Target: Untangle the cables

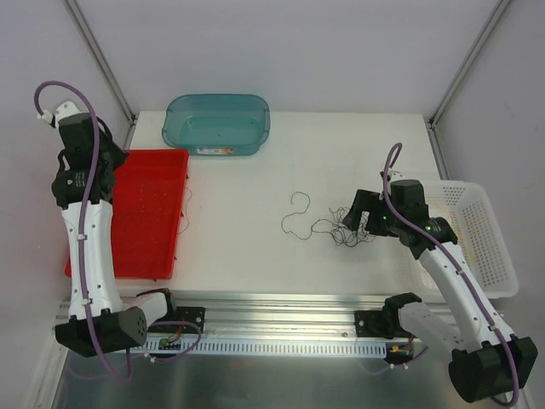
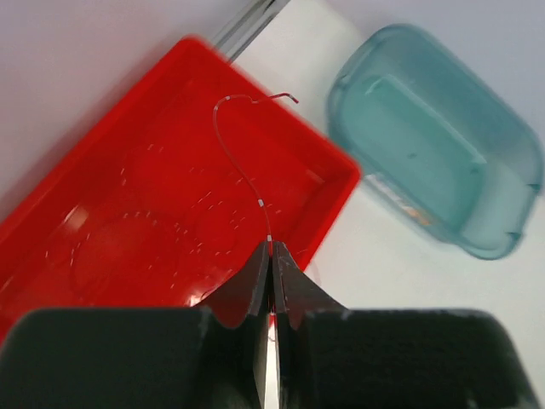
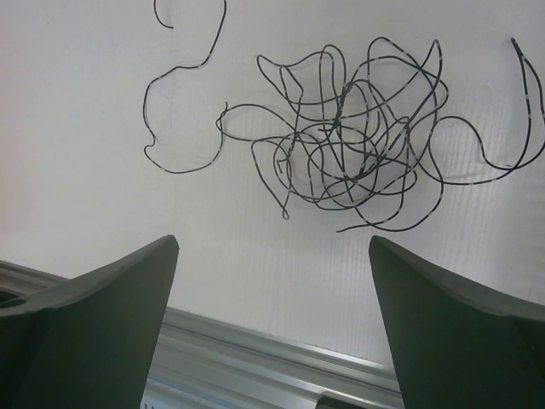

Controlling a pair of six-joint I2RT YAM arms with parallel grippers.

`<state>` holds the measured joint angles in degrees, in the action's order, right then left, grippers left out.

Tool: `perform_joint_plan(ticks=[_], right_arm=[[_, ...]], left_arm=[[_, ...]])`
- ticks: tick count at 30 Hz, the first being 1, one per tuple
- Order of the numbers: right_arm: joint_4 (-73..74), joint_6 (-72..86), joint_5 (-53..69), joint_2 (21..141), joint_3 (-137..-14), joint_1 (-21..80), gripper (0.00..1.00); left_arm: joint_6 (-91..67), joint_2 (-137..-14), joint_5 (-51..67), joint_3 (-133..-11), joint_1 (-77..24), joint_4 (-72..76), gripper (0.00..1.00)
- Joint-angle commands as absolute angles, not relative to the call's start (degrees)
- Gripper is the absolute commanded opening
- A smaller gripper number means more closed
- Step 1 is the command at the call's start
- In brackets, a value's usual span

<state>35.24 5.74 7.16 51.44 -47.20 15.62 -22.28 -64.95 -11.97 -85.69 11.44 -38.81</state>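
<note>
Jaws wide, my right gripper (image 3: 272, 247) hangs over the dark cable tangle (image 3: 349, 153), best taken by one outer loop; my left gripper (image 2: 271, 249) pinches a thin cable (image 2: 234, 162) over the red tray (image 2: 341, 175).

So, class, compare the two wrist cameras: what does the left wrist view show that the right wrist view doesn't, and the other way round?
Only the left wrist view: the left gripper shut on a thin red cable, above a red tray, with a teal tub beyond it. Only the right wrist view: the right gripper open near a dark cable tangle, and a metal rail. Both: the white table.
</note>
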Motion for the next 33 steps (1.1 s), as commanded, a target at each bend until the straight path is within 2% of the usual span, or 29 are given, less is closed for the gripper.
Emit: perform_joint_plan(ticks=[1, 6, 10, 13, 14, 16, 18, 19, 21, 33], right_arm=[[34.7, 6.2, 9.7, 50.5, -46.6, 16.3, 1.00], [34.5, 6.6, 9.8, 50.2, -45.7, 17.1, 0.99], [34.5, 6.6, 9.8, 50.1, -45.6, 17.5, 1.00], [34.7, 6.3, 9.8, 50.1, -45.6, 17.8, 0.99], [34.7, 6.3, 9.8, 49.9, -45.5, 17.8, 1.00], [34.7, 6.2, 9.7, 49.8, -45.2, 17.8, 1.00], [34.7, 6.2, 9.8, 49.7, -45.0, 17.8, 1.00], [34.8, 6.1, 9.8, 49.7, -44.7, 17.8, 1.00], [34.9, 6.0, 9.8, 49.4, -44.6, 17.8, 1.00], [35.1, 5.4, 9.5, 48.6, -43.9, 17.8, 1.00]], left_arm=[[-26.5, -66.4, -9.8, -76.2, 16.8, -36.9, 0.00], [-28.7, -70.6, -8.9, -64.2, 22.8, -34.8, 0.00], [-28.4, -74.4, -9.7, -60.5, 23.9, -34.6, 0.16], [-26.8, -75.8, -8.2, -59.8, 24.1, -34.6, 0.37], [-26.5, -75.8, -7.5, -59.8, 24.1, -34.7, 0.60], [-25.8, -75.2, -6.9, -59.7, 24.1, -34.7, 0.78], [-25.1, -74.2, -6.9, -59.5, 24.1, -35.1, 0.93], [-25.0, -73.7, -6.9, -59.3, 24.1, -35.2, 0.96], [-23.9, -71.8, -6.9, -59.1, 24.1, -35.7, 0.99], [-21.0, -61.3, -13.4, -66.7, 24.0, -40.3, 0.99]])
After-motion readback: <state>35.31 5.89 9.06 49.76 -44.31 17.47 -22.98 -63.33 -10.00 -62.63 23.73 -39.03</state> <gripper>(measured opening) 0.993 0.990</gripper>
